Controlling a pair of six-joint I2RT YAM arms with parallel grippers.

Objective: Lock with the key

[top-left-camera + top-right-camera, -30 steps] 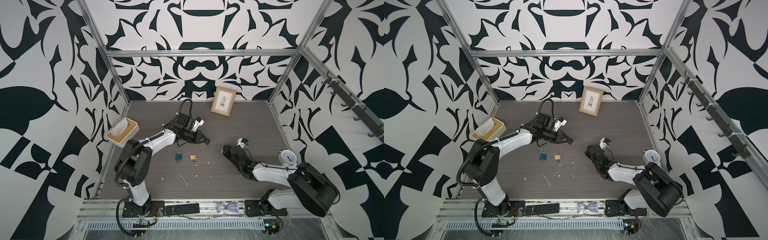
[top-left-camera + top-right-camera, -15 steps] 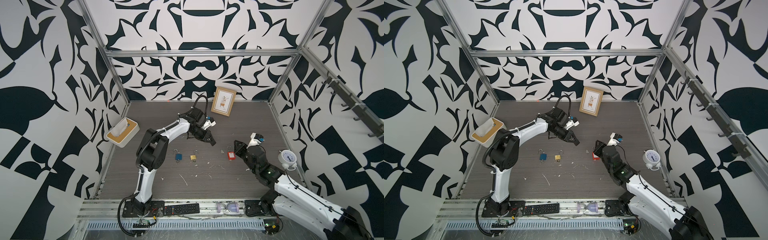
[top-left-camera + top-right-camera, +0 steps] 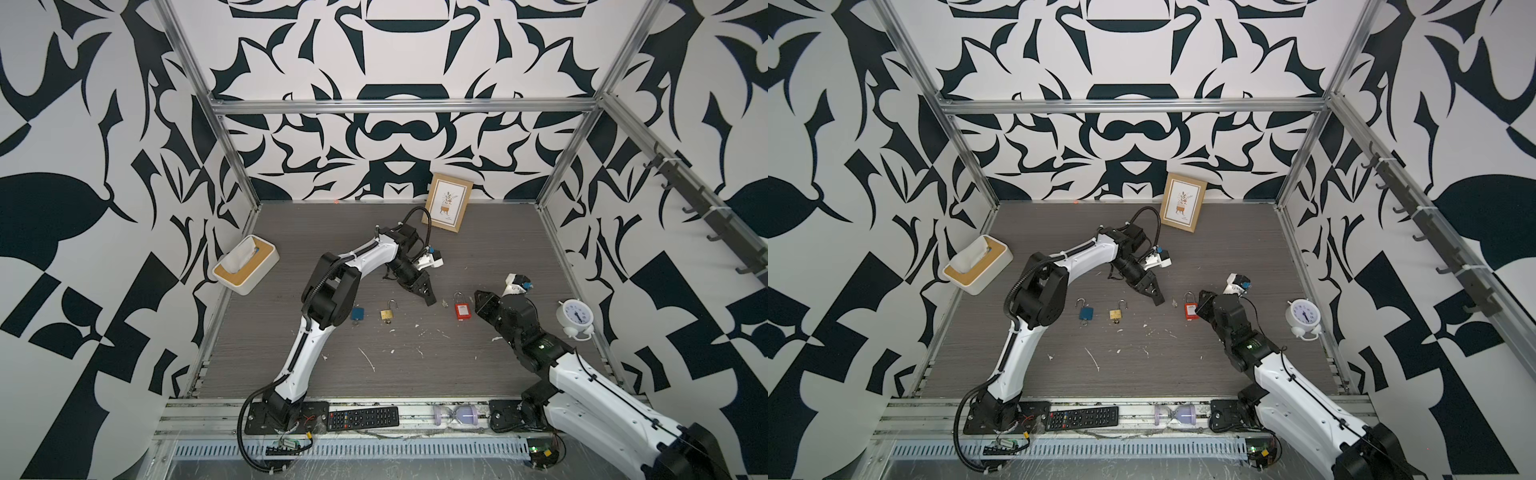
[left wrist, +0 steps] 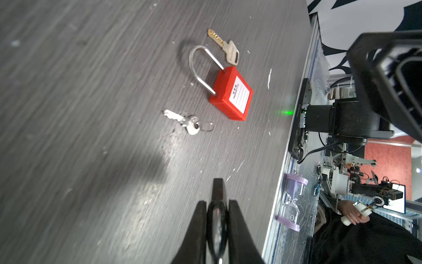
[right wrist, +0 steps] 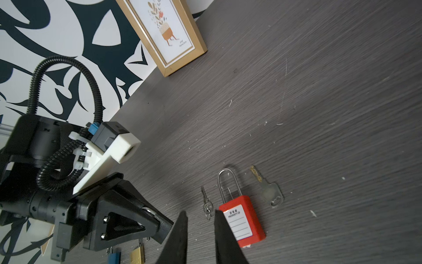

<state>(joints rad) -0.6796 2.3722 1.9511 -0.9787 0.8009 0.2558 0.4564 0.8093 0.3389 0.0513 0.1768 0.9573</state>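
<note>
Red padlock (image 5: 242, 219) flat on the table (image 5: 319, 114), just beside right gripper (image 5: 201, 213).

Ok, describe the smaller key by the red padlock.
On the table, find the red padlock, rightmost of three in both top views. Two keys flank it. Yours is the all-silver key with a wire ring, on the brass padlock side; the other key is bigger, gold-bladed.

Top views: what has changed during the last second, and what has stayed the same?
The left gripper moved right in both top views, toward the red padlock. The right gripper drew back to the right, uncovering that padlock. Nothing was visibly grasped or released. The brass padlock and the blue padlock stayed in place.
</note>
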